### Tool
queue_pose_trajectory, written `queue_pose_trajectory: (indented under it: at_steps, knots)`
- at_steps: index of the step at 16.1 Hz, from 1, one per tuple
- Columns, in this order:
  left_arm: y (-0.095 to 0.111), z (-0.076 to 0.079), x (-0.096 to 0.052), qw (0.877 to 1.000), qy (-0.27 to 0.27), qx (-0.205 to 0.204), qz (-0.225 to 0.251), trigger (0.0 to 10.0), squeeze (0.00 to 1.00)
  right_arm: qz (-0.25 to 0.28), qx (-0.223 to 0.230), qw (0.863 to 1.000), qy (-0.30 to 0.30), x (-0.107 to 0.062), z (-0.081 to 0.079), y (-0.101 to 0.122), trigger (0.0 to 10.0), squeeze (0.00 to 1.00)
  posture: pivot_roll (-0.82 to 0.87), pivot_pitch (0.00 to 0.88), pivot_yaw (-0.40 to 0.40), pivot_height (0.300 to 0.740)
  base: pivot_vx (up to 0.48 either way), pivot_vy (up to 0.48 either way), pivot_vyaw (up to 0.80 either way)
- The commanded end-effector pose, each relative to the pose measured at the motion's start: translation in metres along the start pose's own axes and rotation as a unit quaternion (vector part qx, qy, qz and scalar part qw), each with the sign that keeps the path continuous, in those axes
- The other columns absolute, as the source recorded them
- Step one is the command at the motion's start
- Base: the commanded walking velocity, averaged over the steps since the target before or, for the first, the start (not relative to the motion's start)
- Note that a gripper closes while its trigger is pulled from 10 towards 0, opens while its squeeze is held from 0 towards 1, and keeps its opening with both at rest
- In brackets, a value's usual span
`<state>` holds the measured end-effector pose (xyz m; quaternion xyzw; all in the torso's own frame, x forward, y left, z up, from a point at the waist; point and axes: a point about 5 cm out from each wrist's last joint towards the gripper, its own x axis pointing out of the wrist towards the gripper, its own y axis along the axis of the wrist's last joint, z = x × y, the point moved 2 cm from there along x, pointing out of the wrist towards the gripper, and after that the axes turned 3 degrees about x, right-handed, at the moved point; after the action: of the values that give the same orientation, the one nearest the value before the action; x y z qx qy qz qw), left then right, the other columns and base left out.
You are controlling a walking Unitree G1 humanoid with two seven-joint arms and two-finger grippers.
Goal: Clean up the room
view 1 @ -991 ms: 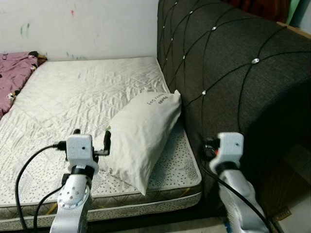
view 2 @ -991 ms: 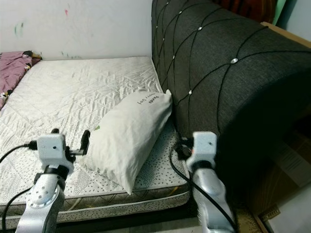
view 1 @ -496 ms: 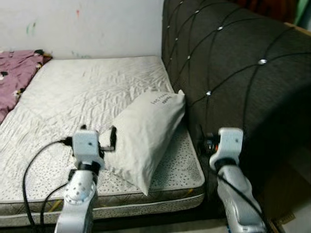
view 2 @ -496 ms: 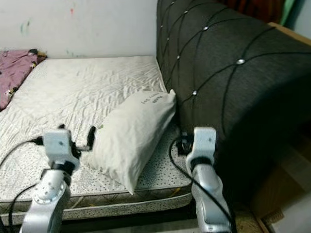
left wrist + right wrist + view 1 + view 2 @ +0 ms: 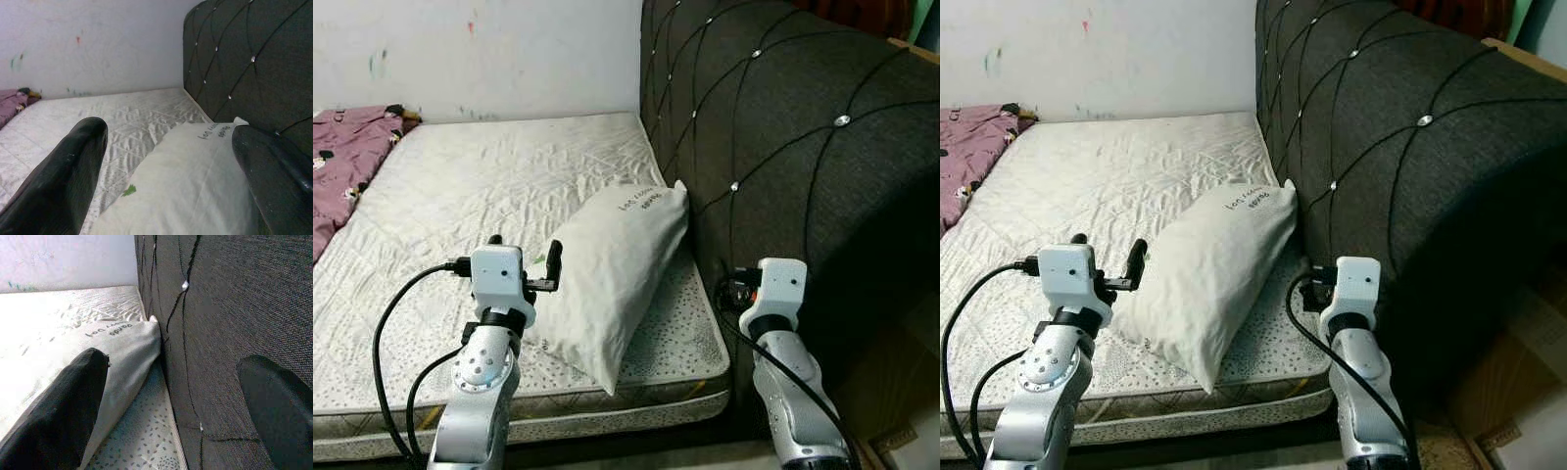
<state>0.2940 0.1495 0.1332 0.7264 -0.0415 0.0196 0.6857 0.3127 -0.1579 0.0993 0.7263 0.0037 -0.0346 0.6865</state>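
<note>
Against the dark tufted headboard you have the white pillow, leaning with its printed end up near the padding and its lower corner reaching toward the near edge of the mattress. Compared with a second ago your whole view has swung a little, so more of the purple blanket shows at the far left of the bed; the pillow itself lies as it did. Your left gripper has come up and closer to the pillow: one black finger now sits just beside the pillow's near flank, and the left wrist view shows both fingers spread wide with the pillow between and ahead of them, nothing held. Your right gripper has stayed low by the mattress corner; in its wrist view the fingers stand wide apart, one before the pillow, the other over the headboard fabric, gripping nothing.

For room to move, the mattress is open quilted surface from the pillow out to the white wall, and its near edge runs just in front of both arms. To your right, the headboard's side closes in tight beside the right arm. I can't see any containers.
</note>
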Motion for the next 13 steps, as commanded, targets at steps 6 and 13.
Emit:
queue_pose_trajectory:
  at_steps: [6,13]
  knots:
    - [0.0015,0.0021,0.0039,1.0,-0.009,-0.008,-0.001,10.0,0.0,0.006,-0.008,1.0,-0.006,0.0039,0.0023,-0.0001,10.0,0.0,-0.02,0.0,0.062,0.74,0.0,0.48,0.0]
    - [0.0086,0.0085,0.0034,0.998,-0.05,-0.027,0.025,10.0,0.0,0.011,-0.022,1.0,-0.006,0.0079,0.0049,0.0016,10.0,0.0,-0.03,0.0,0.058,0.74,0.0,0.069,0.0]
